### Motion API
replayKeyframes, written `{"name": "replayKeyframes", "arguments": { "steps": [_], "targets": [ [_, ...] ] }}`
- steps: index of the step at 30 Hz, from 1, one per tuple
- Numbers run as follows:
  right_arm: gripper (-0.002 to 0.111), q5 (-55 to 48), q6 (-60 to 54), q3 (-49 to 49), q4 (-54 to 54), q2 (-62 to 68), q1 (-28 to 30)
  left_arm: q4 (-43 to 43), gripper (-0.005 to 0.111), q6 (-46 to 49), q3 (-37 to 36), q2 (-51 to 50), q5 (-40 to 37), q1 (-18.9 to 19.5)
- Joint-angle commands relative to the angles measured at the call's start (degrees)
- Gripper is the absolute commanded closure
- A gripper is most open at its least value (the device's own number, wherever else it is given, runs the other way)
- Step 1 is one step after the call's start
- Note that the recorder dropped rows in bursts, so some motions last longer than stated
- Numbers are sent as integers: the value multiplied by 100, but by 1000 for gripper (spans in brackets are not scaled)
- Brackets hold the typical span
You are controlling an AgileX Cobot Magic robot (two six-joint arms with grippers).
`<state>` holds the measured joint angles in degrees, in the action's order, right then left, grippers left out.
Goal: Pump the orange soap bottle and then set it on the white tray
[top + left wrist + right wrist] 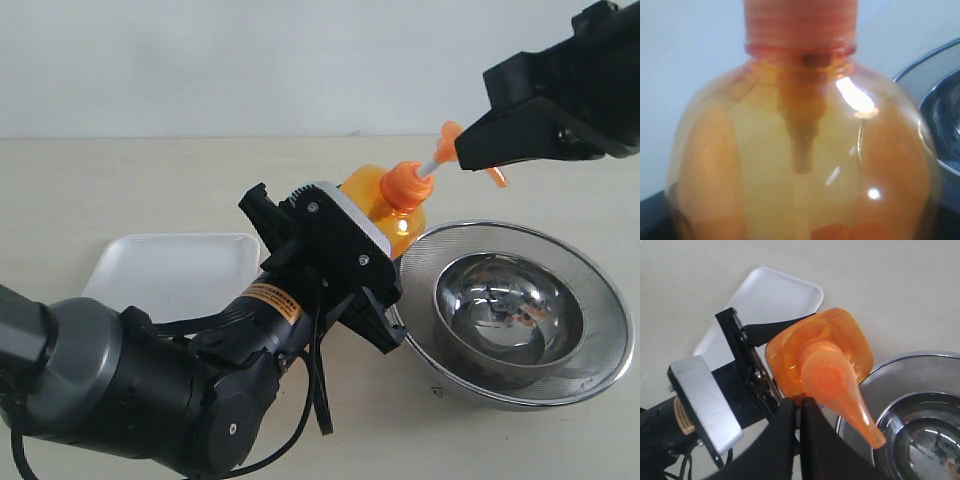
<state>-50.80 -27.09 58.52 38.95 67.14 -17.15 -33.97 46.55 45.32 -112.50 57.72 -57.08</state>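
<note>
Far left on the desk (80, 190): white tray (175, 270), lying flat. Just right of it: left tool (782, 362), clamped on the body of the orange soap bottle (385, 205). Bottle off the tray, between it and the mesh strainer (600, 300), leaning with its pump head (832, 380) toward the right; base hidden behind the tool. Against the pump head: right tool (800, 405), fingers pressed together, gripping nothing. Far right: steel bowl (510, 310), nested inside the strainer.
</note>
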Motion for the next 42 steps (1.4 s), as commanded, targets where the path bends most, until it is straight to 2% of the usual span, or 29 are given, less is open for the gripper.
{"name": "replayKeyframes", "arguments": {
  "steps": [1, 10, 24, 30, 35, 42],
  "targets": [
    [109, -266, 9, 19, -70, -128, 0, 91, 102, 22, 69, 99, 260, -12],
    [109, 256, 238, -421, -361, -115, 0, 102, 102, -66, 69, 99, 260, -12],
    [109, 895, 297, -487, -553, 144, 0, 102, 102, -66, 69, 99, 260, -12],
    [109, 629, 278, -383, -398, 122, 0, 102, 102, -66, 69, 99, 260, -12],
    [109, 385, -340, -217, 472, -361, 0, 138, 102, -53, 69, 99, 260, -12],
    [109, 819, 48, -179, -84, -503, 0, 233, 102, 53, 69, 99, 237, -12]
  ]
}}
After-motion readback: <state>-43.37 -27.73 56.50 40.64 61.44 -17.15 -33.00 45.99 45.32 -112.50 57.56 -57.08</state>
